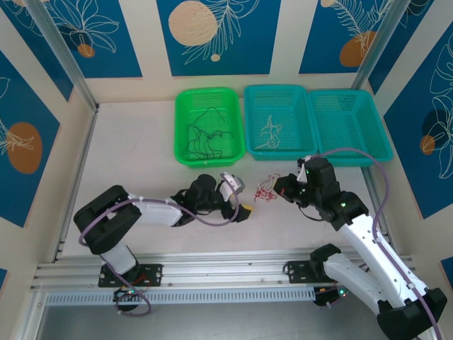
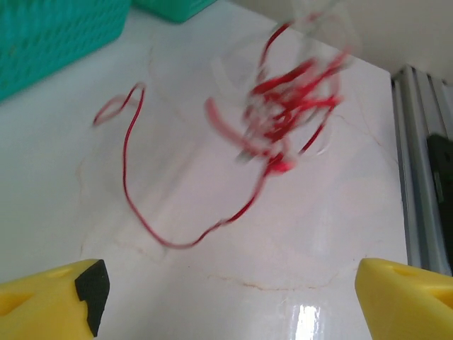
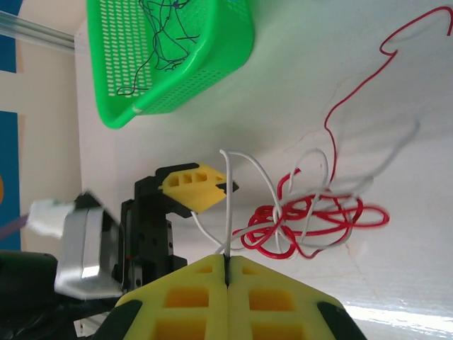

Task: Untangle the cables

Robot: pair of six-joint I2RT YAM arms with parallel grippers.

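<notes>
Glossy, smooth red and whitish sheathing on the cables (image 3: 304, 216), shiny mesh-walled plastic on the green basket (image 3: 212, 67) at eleven o'clock, matt yellow plastic on the right gripper (image 3: 228, 265) at six, smooth pale table (image 3: 396, 85) catching glare.

One green basket (image 1: 209, 161), two teal baskets (image 1: 276, 90), two robot arms (image 1: 152, 210), one tangle of red and whitish cables (image 1: 266, 188)

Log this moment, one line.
left tool: open, facing tangle | right tool: shut on white cable | tangle: red and white, knotted | green basket: black cables
</notes>
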